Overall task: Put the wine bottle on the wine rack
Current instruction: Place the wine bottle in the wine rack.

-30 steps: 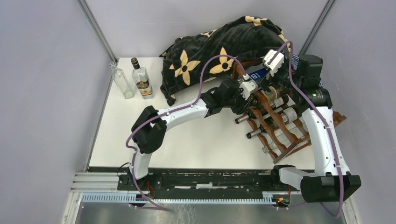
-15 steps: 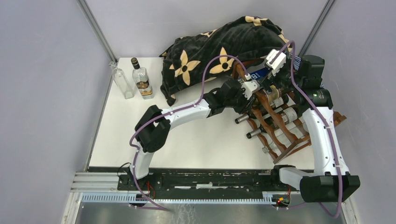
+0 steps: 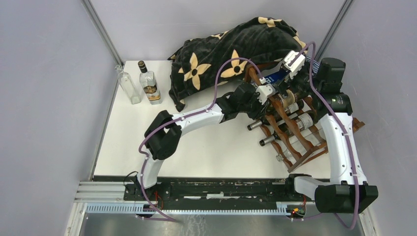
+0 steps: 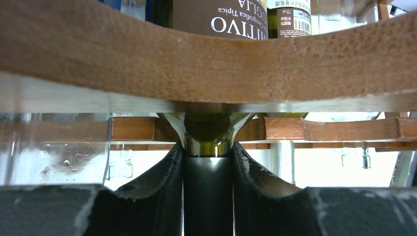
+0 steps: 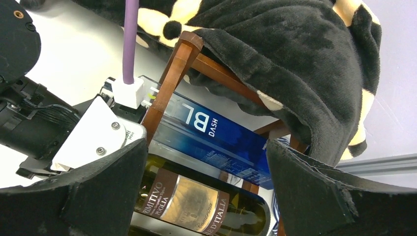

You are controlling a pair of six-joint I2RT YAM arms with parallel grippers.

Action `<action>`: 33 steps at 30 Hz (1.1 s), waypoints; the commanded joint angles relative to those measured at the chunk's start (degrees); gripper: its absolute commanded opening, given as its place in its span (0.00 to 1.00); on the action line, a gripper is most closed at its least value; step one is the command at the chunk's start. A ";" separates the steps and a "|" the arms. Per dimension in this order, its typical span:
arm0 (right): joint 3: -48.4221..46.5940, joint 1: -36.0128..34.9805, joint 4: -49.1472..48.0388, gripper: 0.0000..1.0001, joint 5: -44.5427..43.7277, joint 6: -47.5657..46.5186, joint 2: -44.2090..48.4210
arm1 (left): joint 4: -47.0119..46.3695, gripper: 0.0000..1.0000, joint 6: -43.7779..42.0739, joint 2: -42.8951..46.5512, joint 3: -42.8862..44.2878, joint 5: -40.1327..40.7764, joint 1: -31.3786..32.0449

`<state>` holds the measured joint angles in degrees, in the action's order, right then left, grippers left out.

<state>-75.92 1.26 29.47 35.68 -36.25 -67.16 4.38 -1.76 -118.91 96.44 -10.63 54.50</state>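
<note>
**Left gripper (image 4: 207, 150) clamped on the wine bottle (image 4: 207, 129) neck; bottle lies in the wine rack (image 4: 206, 64), axis straight ahead of the jaws**

Top external: You have the wine rack (image 3: 295, 133) at the right of the table, its far end under a black flowered blanket (image 3: 231, 46). The left arm reaches across to the rack's left side, so the left gripper (image 3: 271, 97) sits at the neck end. From there the wine bottle (image 3: 285, 100) runs away and to the right into an upper tier, lying on its side. The right gripper (image 3: 289, 84) hangs just above that tier, over the body end. Left is the arm on the bottle.

Left wrist: Both fingers (image 4: 164, 172) press the dark foil neck, one each side, with only a narrow gap between them. The bottle's long axis runs dead ahead of you. A scalloped rail crosses in front of the shoulder, and the label shows beyond it. Any push or pull-out should follow that line, I'd say.

Right wrist: The right gripper (image 5: 205, 145) is spread wide and holds nothing. Between its fingers lie a blue bottle (image 5: 216, 135) and, beside it, the labelled wine bottle (image 5: 196, 201), parallel. You can't tell whether the base is seated on the far rail.
</note>
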 commanded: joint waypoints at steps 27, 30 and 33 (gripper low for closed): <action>1.53 3.04 2.67 0.98 6.99 5.89 -0.44 | -14.90 0.05 3.87 0.43 5.90 3.83 0.14; 1.07 3.29 3.59 0.98 6.34 5.51 -0.56 | -15.19 0.05 3.65 0.46 5.81 3.95 0.17; 0.02 3.81 5.77 0.98 3.99 3.89 -0.94 | -15.28 0.05 3.69 0.32 5.86 4.03 0.17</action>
<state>-75.09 4.91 28.38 41.04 -30.94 -67.44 5.41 -0.51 -121.14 99.79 -9.96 54.57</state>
